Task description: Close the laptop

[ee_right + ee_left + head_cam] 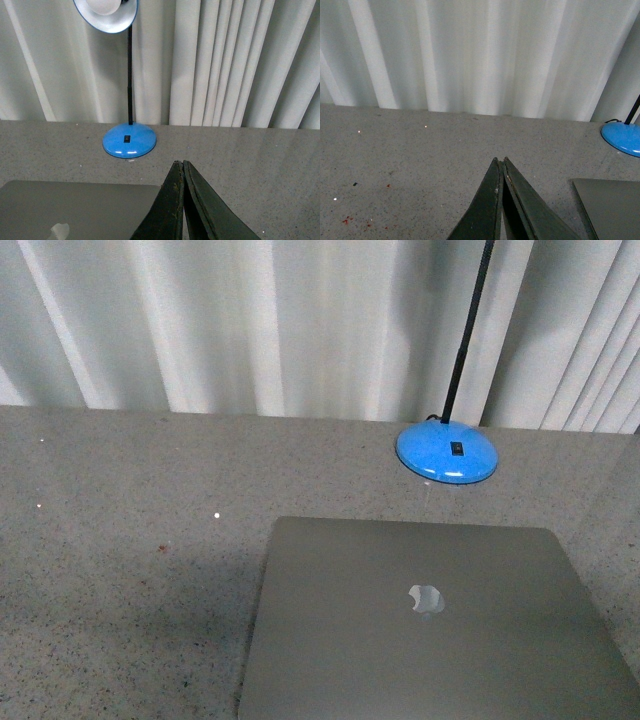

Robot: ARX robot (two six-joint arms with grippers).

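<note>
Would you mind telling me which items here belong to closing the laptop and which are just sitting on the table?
Belongs to the job:
- laptop, lid already down, apple logo facing up

Just lying about:
- blue desk lamp, standing on the table beyond the laptop
- speckled grey table
- white curtain behind

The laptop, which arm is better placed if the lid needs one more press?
Probably the right. The laptop already lies flat with its lid down. The right tool, shut, sits near the lid's right edge; the left tool, also shut, sits over bare table beside it.
</note>
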